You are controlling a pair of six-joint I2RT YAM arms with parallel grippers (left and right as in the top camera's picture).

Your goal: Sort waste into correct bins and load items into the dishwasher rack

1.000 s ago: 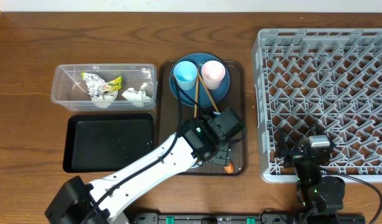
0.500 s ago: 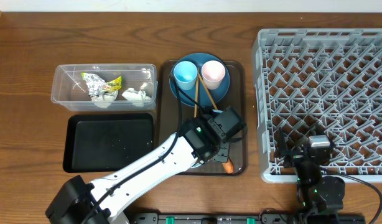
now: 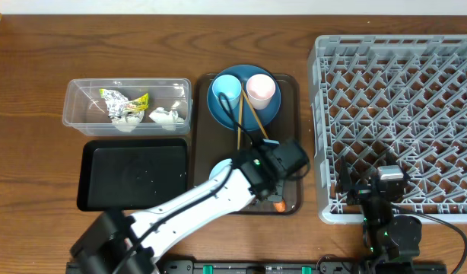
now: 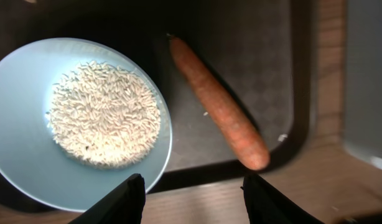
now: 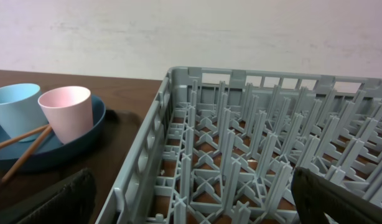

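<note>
In the left wrist view an orange carrot (image 4: 219,106) lies slantwise on the dark-brown tray, right of a light-blue bowl (image 4: 17,149) holding rice (image 4: 104,112). My left gripper (image 4: 194,198) hangs open over the tray's front edge, with nothing between its fingers. Overhead, the left gripper (image 3: 264,196) sits between the bowl (image 3: 220,170) and the carrot (image 3: 279,204). On a blue plate (image 3: 271,113) stand a light-blue cup (image 3: 226,89) and a pink cup (image 3: 261,89), with chopsticks (image 3: 247,116) beside them. My right gripper (image 5: 191,199) is open over the grey rack (image 5: 253,143), empty.
The clear tub (image 3: 80,113) at the back left holds crumpled tissue (image 3: 163,116) and a yellow-green wrapper (image 3: 123,103). A black tray (image 3: 133,173) lies in front of it. The rack (image 3: 397,114) fills the right side, close to the serving tray's right rim (image 3: 297,144).
My left wrist has shifted a little right over the serving tray, uncovering part of the bowl, and its jaws have narrowed. The right arm has not moved.
</note>
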